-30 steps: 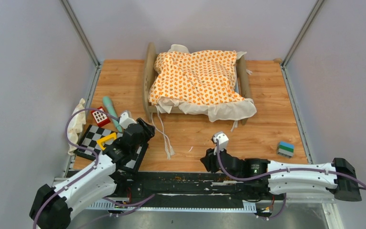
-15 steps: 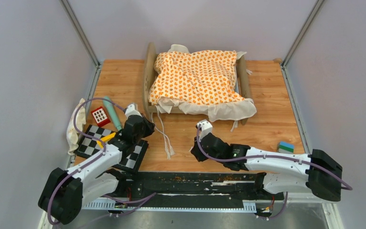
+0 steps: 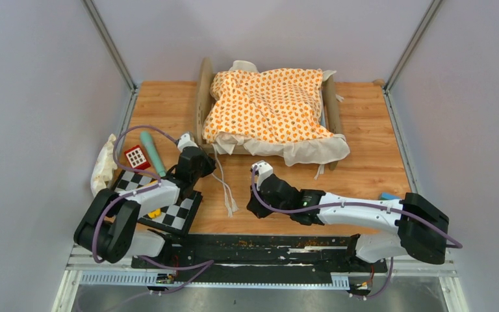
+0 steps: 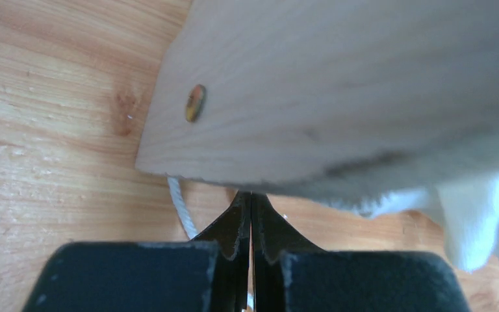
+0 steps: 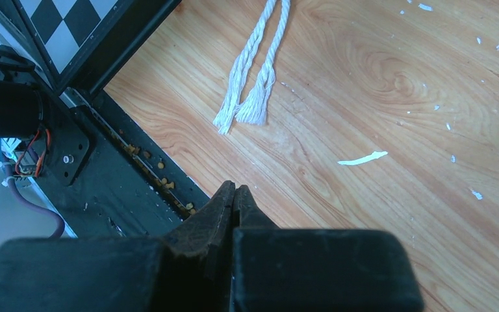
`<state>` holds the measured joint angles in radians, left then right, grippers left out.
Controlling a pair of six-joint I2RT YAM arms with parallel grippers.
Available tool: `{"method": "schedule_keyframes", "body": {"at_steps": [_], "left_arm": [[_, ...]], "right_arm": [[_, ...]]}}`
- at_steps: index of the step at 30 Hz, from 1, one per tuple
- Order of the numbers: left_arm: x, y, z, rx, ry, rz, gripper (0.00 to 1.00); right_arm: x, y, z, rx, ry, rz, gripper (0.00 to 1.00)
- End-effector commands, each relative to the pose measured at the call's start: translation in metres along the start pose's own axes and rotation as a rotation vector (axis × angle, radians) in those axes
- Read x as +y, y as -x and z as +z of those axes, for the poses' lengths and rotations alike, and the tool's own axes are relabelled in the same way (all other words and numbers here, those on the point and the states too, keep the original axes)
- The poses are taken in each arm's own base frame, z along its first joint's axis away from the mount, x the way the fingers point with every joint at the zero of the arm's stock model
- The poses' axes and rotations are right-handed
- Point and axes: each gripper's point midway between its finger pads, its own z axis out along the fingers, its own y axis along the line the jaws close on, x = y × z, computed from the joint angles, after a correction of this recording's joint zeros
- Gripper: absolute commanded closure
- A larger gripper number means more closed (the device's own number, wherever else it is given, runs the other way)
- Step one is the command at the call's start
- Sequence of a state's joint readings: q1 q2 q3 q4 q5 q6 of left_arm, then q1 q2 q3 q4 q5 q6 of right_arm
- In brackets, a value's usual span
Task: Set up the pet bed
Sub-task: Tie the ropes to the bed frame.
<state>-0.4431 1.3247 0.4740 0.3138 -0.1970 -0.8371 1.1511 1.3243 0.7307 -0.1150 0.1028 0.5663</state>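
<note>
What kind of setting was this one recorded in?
Probably a robot-lab test cell, not a home: plain grey panel walls with metal corner posts enclose a wood-grain tabletop, and a black-and-white checkerboard board lies at its near-left corner.

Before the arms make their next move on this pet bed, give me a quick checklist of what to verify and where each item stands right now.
1. Left gripper shut, nothing between its fingers: ok.
2. Right gripper shut and empty above the bare table: ok.
3. Left gripper apart from the pet bed end board: cannot tell; its tip sits right at the board's lower edge.
4. Orange cushion lying flat inside the frame: not ok; its cream edge hangs over the near side.
5. Tie cords out of the arms' way: not ok; they trail across the table between the grippers.
</note>
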Motion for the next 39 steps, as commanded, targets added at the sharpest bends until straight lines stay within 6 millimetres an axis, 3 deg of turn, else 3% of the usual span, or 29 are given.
{"method": "schedule_keyframes", "body": {"at_steps": [1,9,17,23,39], "left_arm": [[-0.005,0.02,0.013,-0.101,0.0,-0.061,1.0],[0.008,-0.001,0.033,-0.065,0.03,-0.107,1.0],[0.045,-0.03,0.024,-0.018,0.129,-0.127,1.0],[0.053,-0.047,0.025,0.025,0.135,-0.124,1.0],[0.062,-0.055,0.017,0.044,0.145,-0.113,1.0]], "right_arm": [[0.01,0.013,-0.003,-0.043,0.038,0.001,1.0],[0.005,0.011,-0.003,-0.046,0.019,0.01,1.0],[0.002,0.01,0.007,-0.035,-0.008,0.022,1.0],[0.004,0.02,0.016,-0.063,-0.024,0.02,1.0],[0.021,0.032,0.081,-0.048,0.016,0.046,1.0]]}}
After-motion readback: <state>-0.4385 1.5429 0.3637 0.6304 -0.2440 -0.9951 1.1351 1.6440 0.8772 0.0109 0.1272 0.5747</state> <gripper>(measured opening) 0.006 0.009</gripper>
